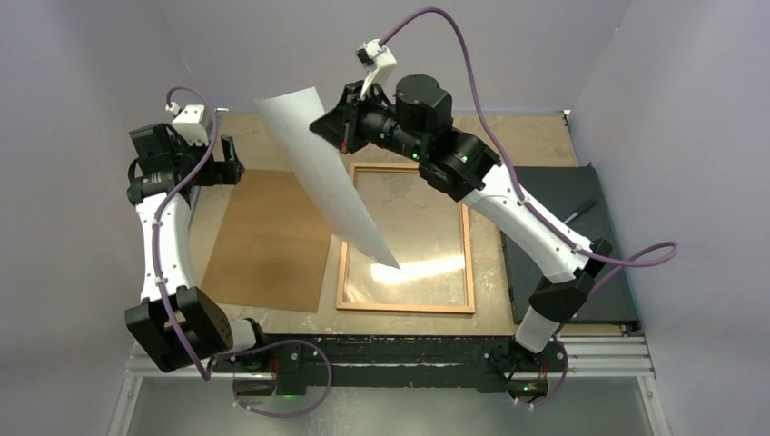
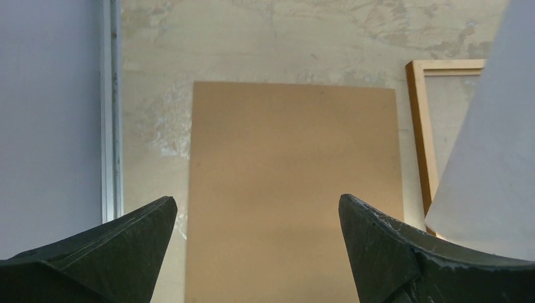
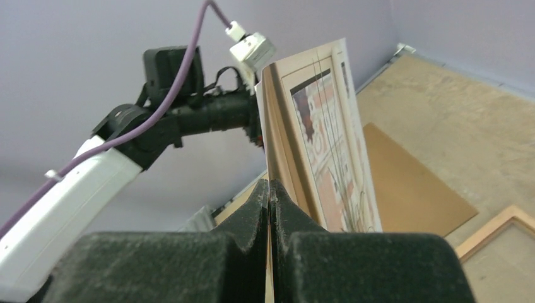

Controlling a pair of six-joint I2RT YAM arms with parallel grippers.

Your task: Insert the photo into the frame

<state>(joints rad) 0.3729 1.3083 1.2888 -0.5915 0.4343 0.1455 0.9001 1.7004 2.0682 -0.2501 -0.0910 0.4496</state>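
The photo (image 1: 336, 186) hangs tilted in the air above the frame's far-left corner, whitish back towards the top camera. My right gripper (image 1: 323, 127) is shut on its upper edge. The right wrist view shows its jaws pressed together (image 3: 270, 187) on the sheet, with the printed building side (image 3: 328, 145) showing. The orange-brown wooden frame (image 1: 405, 309) lies flat mid-table, and the photo's lower corner is over its pane. My left gripper (image 1: 232, 165) is open at the far left, above the backing board. Nothing is between its fingers (image 2: 255, 202). The photo's back (image 2: 498, 158) and a frame rail (image 2: 419, 126) show to its right.
A plain brown backing board (image 1: 268, 241) lies left of the frame, directly below my left gripper (image 2: 293, 177). A black slab (image 1: 563, 245) lies at the right under my right arm. Purple walls enclose the table on three sides.
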